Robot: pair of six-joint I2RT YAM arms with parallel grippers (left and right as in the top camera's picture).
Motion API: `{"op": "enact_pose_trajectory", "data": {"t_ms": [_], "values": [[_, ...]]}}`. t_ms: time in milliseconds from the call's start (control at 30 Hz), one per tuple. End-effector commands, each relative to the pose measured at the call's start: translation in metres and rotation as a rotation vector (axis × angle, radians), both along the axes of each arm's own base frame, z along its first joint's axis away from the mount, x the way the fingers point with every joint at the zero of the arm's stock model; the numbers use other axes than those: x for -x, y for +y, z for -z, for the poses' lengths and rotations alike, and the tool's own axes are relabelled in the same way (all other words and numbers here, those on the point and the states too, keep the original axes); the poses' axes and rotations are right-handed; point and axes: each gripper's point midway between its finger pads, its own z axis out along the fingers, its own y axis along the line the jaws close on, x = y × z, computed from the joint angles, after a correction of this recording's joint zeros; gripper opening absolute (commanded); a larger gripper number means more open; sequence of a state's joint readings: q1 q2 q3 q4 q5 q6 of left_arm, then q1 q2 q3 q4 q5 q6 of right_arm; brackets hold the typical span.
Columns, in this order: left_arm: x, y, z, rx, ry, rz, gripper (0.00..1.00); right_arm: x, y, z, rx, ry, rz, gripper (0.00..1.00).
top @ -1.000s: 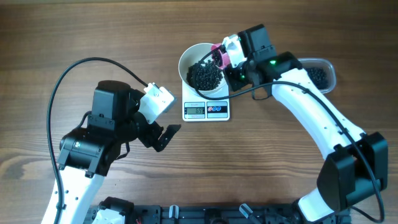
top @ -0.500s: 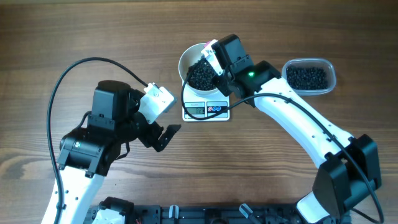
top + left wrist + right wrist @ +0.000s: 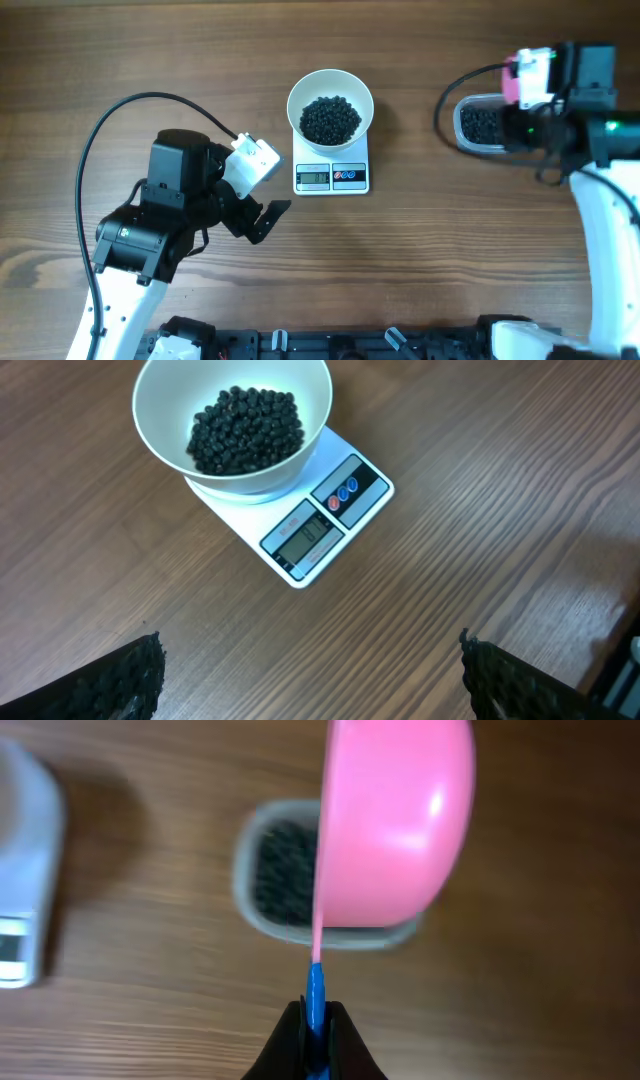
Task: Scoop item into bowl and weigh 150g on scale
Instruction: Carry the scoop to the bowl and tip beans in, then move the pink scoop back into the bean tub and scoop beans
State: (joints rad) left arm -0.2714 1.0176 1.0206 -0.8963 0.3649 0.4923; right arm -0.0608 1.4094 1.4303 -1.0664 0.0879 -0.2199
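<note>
Here the right gripper [image 3: 315,1020] is clamped tight on the thin blue handle [image 3: 315,992] of a pink scoop [image 3: 395,820], with the two dark fingers pressed together on either side of it. The scoop is smooth, glossy plastic with a rounded cup. From the right wrist camera its domed back faces out, so what the cup holds cannot be seen. It hangs over a clear, round-cornered plastic tub [image 3: 462,112] that lies well to the right of the scale [image 3: 331,177], with a patch of dark beans [image 3: 482,124] inside it.

The left gripper [image 3: 258,220] is spread wide and grasps nothing. It hovers to the left of the scale and a little nearer the robot's base. In its own camera the knobbly black fingertips [image 3: 125,680] sit at the two bottom corners, with bare wood between them.

The scale is a flat white rectangle with a grey display and three small coloured buttons along its front edge. A round white bowl [image 3: 296,100], smooth and plain, stands on the rear part of the scale and is about as wide as it. A loose heap of small round black beans [image 3: 331,119], matt and pebbly, lies in the middle of the bowl. The table [image 3: 450,260] under the scale is brown wood with long grain.
</note>
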Motion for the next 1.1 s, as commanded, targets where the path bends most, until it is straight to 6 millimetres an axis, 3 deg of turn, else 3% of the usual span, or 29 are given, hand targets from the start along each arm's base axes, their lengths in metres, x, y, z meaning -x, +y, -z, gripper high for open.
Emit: {"op": "enact_pose_trajectory", "data": {"t_ms": [0,67,167,400,500,733,900,1067], "values": [[-0.003,0.000,-0.009,0.015,-0.015,-0.005,1.00,-0.011,-0.018,0.046,-0.022,0.140,-0.001,0.04],[-0.003,0.000,-0.009,0.015,-0.014,-0.006,1.00,-0.018,-0.018,0.083,-0.033,0.245,-0.039,0.04],[-0.003,0.000,-0.009,0.014,-0.015,-0.006,1.00,-0.026,-0.013,0.114,-0.063,0.308,-0.073,0.04],[-0.003,0.000,-0.009,0.015,-0.014,-0.005,1.00,-0.032,-0.019,0.147,-0.045,0.375,-0.063,0.04],[-0.003,0.000,-0.009,0.015,-0.014,-0.005,1.00,-0.032,-0.018,0.154,-0.050,0.394,-0.071,0.04],[-0.003,0.000,-0.009,0.015,-0.015,-0.005,1.00,-0.044,0.022,0.145,-0.246,0.334,-0.222,0.04],[-0.003,0.000,-0.009,0.015,-0.014,-0.005,1.00,-0.043,0.028,0.143,-0.315,0.322,-0.250,0.04],[-0.003,0.000,-0.009,0.015,-0.015,-0.006,1.00,-0.043,0.028,0.133,-0.491,0.279,-0.210,0.04]]}}
